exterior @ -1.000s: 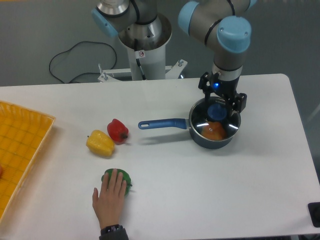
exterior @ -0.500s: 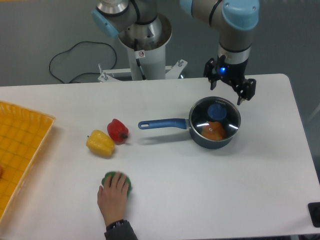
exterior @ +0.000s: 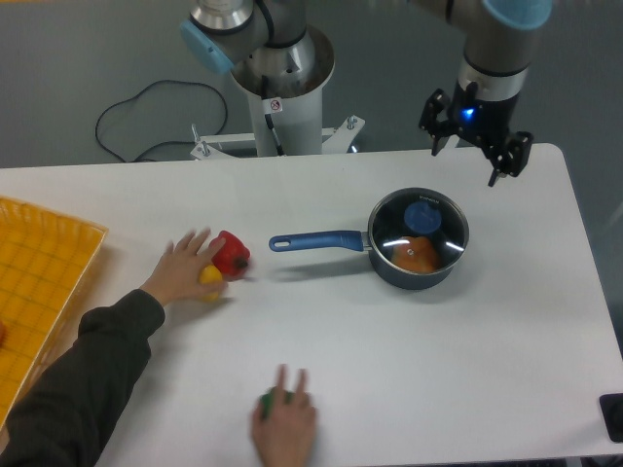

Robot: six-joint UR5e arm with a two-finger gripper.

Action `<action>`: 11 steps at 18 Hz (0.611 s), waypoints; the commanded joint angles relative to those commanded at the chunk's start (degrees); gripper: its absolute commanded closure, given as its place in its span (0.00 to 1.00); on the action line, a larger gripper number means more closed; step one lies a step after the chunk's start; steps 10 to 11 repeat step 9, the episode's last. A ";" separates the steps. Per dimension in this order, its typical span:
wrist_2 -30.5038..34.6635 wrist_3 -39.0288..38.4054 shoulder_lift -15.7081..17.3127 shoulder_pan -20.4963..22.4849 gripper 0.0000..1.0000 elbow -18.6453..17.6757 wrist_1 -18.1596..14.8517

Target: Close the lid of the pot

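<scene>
While you check the white table [exterior: 506,341], note that the small dark blue-black round pot [exterior: 419,268] stands right of centre, its long straight blue handle pointing left. You will find the round clear glass lid [exterior: 419,226] with its blue centre knob seated flat on the pot rim, an orange object visible through the glass. Above and to the right of the pot, the black two-finger claw [exterior: 476,160] hangs in the air with fingers spread wide, gripping nothing. At left, a person's hand [exterior: 183,269] covers a yellow pepper [exterior: 210,276] beside a red pepper [exterior: 231,254]; another hand [exterior: 285,426] rests on a green pepper [exterior: 266,401].
</scene>
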 joint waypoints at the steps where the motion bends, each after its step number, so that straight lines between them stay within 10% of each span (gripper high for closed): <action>1: 0.09 1.14 -0.62 0.00 0.00 0.00 0.09; 11: 0.97 3.35 -1.59 0.79 0.00 -0.17 0.35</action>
